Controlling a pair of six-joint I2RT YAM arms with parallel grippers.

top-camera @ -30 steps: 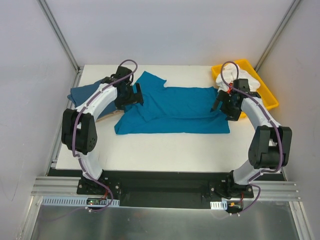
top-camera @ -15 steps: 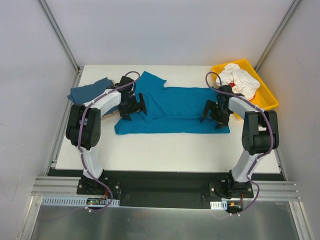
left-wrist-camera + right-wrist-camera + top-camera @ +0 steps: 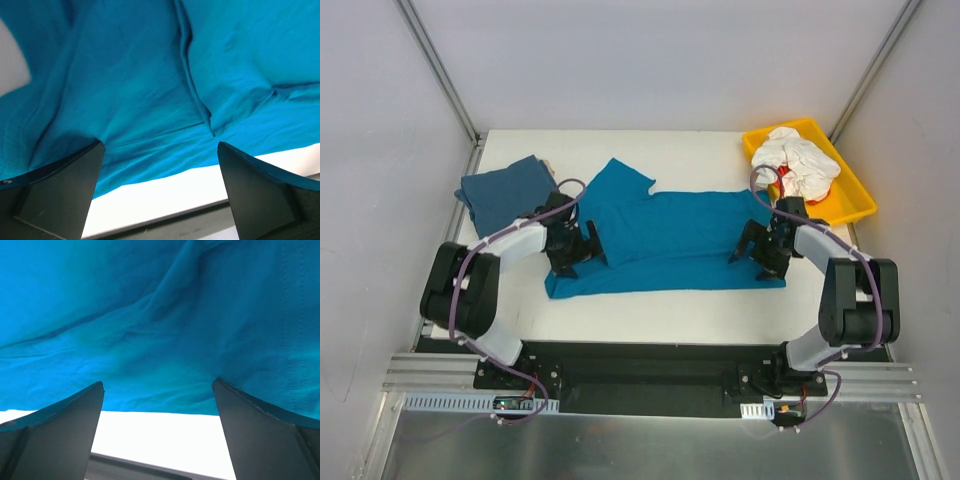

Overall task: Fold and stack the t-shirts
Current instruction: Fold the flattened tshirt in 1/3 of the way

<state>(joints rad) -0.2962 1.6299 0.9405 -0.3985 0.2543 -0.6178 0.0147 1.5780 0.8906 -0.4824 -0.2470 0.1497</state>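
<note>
The bright teal-blue t-shirt (image 3: 665, 240) lies spread across the middle of the table, one sleeve pointing up at the back. It fills the left wrist view (image 3: 150, 85) and the right wrist view (image 3: 160, 315). My left gripper (image 3: 578, 250) is open, low over the shirt's left end near its front hem. My right gripper (image 3: 760, 252) is open, low over the shirt's right end. Neither holds cloth. The slate-blue t-shirt (image 3: 505, 190) lies folded at the back left. The white t-shirt (image 3: 800, 160) is bunched in the yellow tray (image 3: 850, 205).
The yellow tray stands at the back right corner. Something red shows beside the white cloth in it. The table's front edge (image 3: 165, 212) runs just below the teal shirt's hem. Grey walls enclose the table on three sides.
Both grippers have moved toward the near edge along the shirt's two ends, and the teal shirt has shifted nearer. The slate-blue shirt is now uncovered.
</note>
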